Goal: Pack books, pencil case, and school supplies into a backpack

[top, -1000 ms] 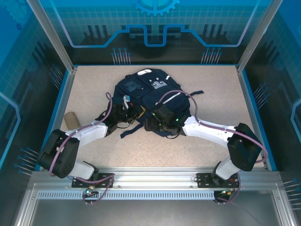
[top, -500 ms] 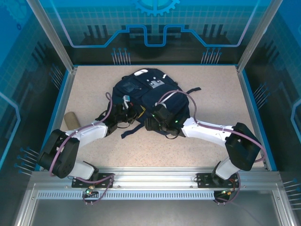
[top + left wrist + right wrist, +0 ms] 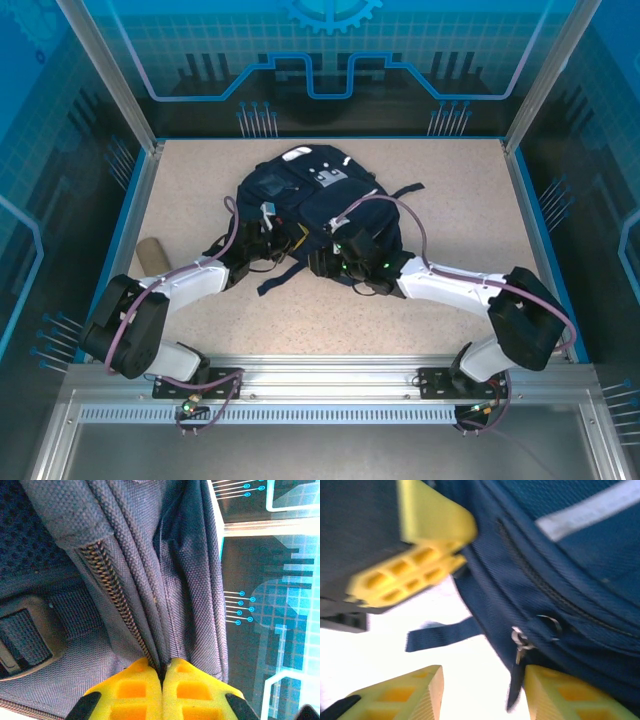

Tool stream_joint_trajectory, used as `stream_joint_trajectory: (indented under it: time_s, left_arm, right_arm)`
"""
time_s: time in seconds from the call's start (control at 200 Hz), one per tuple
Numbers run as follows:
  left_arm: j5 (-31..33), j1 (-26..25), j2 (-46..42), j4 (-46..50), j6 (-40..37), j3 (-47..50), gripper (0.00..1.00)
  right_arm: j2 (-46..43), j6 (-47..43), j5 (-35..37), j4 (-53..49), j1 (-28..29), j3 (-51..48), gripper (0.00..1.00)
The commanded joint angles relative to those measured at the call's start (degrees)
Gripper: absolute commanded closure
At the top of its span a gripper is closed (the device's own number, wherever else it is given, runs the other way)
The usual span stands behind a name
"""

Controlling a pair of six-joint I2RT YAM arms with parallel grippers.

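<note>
The navy backpack [image 3: 305,195] lies flat mid-table, white stripes and patch facing up. My left gripper [image 3: 162,666] is shut on a fold of its fabric beside a zipper [image 3: 112,587], at the bag's near-left edge [image 3: 272,236]. My right gripper [image 3: 482,692] is open at the bag's near edge [image 3: 325,260]. A metal zipper pull [image 3: 520,641] with a dark tab hangs between its fingers, close to the right finger [image 3: 560,695]. The tan pencil case [image 3: 150,253] lies at the table's left side. The books and other school supplies are out of view.
Loose dark straps [image 3: 285,275] trail from the backpack toward the near side. One strap end [image 3: 442,632] lies on the tabletop ahead of the right gripper. Blue enclosure walls [image 3: 535,230] border the speckled table.
The right arm has moved slightly right along the backpack's near edge. The bag has shifted slightly up and left. The left gripper keeps its hold.
</note>
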State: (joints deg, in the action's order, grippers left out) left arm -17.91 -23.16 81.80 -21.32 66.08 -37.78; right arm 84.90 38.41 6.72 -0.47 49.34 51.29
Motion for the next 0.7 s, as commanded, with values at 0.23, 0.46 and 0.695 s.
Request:
stream_joint_trajectory:
  time_s: [0.23,0.46,0.695]
  left_arm:
    - [-5.29,-1.39,-0.31,-2.87,-0.67,-0.42,1.00]
    - [-5.51,-1.42,-0.54,-2.19,-1.28,-0.81,1.00]
    - [-5.47,-1.38,-0.13,-1.97,-1.67,-0.83,1.00]
  right_arm:
    - [-0.27,3.18,2.29,-6.15,-1.73,3.26,0.60]
    - [1.42,10.70,6.10,-15.44,0.51,7.09,0.47]
    - [5.72,19.51,6.81,-17.58,1.28,10.07,0.60]
